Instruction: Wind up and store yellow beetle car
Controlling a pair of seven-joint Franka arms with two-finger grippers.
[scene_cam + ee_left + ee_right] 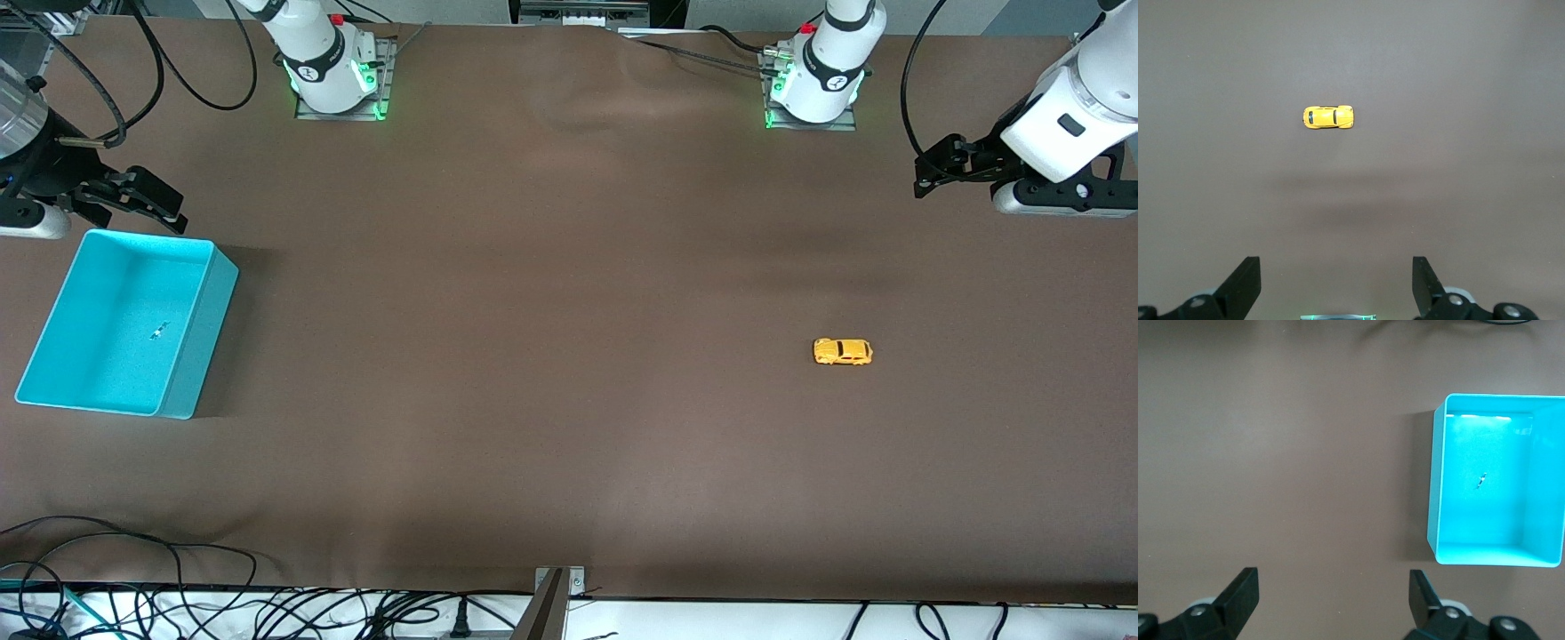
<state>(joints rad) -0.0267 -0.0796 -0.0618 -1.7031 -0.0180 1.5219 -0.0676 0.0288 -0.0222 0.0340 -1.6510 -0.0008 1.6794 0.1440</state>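
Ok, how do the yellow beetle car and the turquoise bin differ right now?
The yellow beetle car is tiny and rounded; the turquoise bin is far larger, boxy and open-topped. The car sits toward the left arm's end of the table, the bin at the right arm's end. Both rest on the brown table, untouched.

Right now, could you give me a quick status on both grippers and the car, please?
Left gripper open, waiting. Right gripper open, high over the table beside the turquoise bin. Yellow beetle car untouched on table, nothing in the way.
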